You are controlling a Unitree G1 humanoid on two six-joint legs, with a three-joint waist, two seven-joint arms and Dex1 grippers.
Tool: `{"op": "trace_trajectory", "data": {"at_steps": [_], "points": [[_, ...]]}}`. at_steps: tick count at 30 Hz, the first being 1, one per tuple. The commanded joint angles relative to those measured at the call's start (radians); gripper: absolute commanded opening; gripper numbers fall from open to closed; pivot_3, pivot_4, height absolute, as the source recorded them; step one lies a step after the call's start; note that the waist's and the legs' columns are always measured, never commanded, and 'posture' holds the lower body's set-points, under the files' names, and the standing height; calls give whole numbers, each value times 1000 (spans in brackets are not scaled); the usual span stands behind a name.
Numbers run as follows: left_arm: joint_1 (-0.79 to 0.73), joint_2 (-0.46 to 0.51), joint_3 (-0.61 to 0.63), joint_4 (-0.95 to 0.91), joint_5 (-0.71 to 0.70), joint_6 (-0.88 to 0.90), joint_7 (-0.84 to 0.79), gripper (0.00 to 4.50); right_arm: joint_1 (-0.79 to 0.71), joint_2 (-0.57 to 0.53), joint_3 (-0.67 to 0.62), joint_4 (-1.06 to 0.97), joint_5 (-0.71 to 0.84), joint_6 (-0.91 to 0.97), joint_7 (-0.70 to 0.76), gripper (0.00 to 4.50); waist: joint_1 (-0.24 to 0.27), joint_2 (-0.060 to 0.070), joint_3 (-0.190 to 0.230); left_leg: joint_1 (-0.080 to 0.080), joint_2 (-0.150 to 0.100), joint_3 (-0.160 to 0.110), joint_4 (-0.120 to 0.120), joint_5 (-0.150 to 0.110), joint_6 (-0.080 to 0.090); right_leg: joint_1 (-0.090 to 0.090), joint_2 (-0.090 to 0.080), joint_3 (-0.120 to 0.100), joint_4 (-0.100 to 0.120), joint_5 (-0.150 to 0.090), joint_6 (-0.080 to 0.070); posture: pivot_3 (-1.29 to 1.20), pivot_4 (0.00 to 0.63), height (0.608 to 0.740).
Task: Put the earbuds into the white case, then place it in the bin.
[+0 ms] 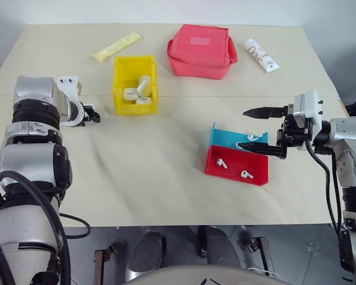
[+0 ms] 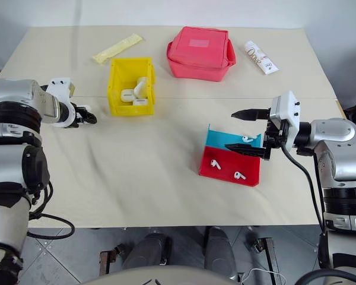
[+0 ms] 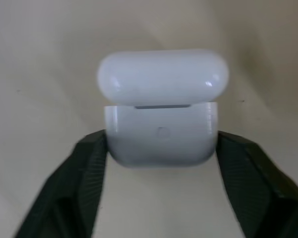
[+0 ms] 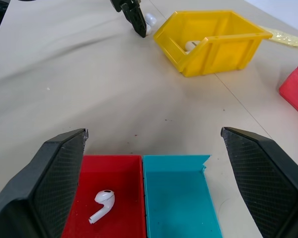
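- Two fingers of the left gripper point(image 3: 161, 163) clamp the case point(image 3: 161, 126), lid ajar for loading.
- Right gripper point(image 1: 262, 130) gapes wide over the trays point(image 1: 236, 166), earbuds point(image 1: 222, 162) just below.

Bright, even light throughout with soft shadows (the left wrist close-up is blurred, out of focus).

A cream table point(image 1: 166, 172) is seen. A yellow bin point(image 1: 135, 85) is set left of centre, and a red pouch point(image 1: 202, 51) near the far edge. A yellow packet point(image 1: 116, 47) lies toward the far left corner, a white tube point(image 1: 261, 55) toward the far right. A red tray point(image 1: 237, 165) and a blue tray point(image 1: 237, 138), touching, are placed right of centre.
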Motion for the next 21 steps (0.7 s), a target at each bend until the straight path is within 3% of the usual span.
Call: {"op": "trace_trajectory", "data": {"at_steps": [1, 7, 10, 15, 18, 19, 21], "points": [[8, 8, 17, 30, 21, -22, 25, 2744, 3, -14, -15, -38, 7, 2, -6, 4500, 0, 0, 0, 0, 0, 0, 0, 0, 0, 0, 0, 0, 0, 0, 0, 0, 150, 740], [41, 32, 1, -12, 35, -92, -14, 2744, 9, -22, -20, -44, 7, 9, -9, 4500, -1, 0, 0, 0, 0, 0, 0, 0, 0, 0, 0, 0, 1, 0, 0, 0, 150, 740], [157, 57, -12, -238, 21, -253, -116, 2744, 17, -35, -32, -57, 12, 19, -11, 4500, -3, 1, 0, 0, 1, 1, 0, 0, 0, -1, 0, 0, 1, 0, 0, 0, 150, 740], [421, 105, 86, -625, -67, -426, -246, 2744, 36, -57, -50, -70, 20, 27, -16, 4500, -2, 0, 1, -1, 6, 0, 1, 0, -1, -2, 0, -1, 0, 0, 0, 0, 150, 740], [582, 79, 205, -842, -214, -725, -455, 2744, 47, -66, -61, -95, 28, 43, -31, 4500, -1, 0, 1, -2, 6, 0, 1, -1, -1, -1, -1, -2, -1, 0, 0, 0, 150, 740], [629, 47, 234, -901, -290, -863, -592, 2744, 55, -67, -63, -113, 28, 52, -43, 4500, 1, 0, 1, -2, 7, 0, 1, -1, -1, -1, -1, -2, -3, 0, 0, 0, 150, 740], [674, 12, 238, -948, -349, -1003, -728, 2744, 65, -74, -70, -127, 27, 66, -55, 4500, 7, 1, 1, -2, 7, -2, 3, -1, -1, 2, -3, -3, -7, 0, 0, 0, 150, 740]]}}
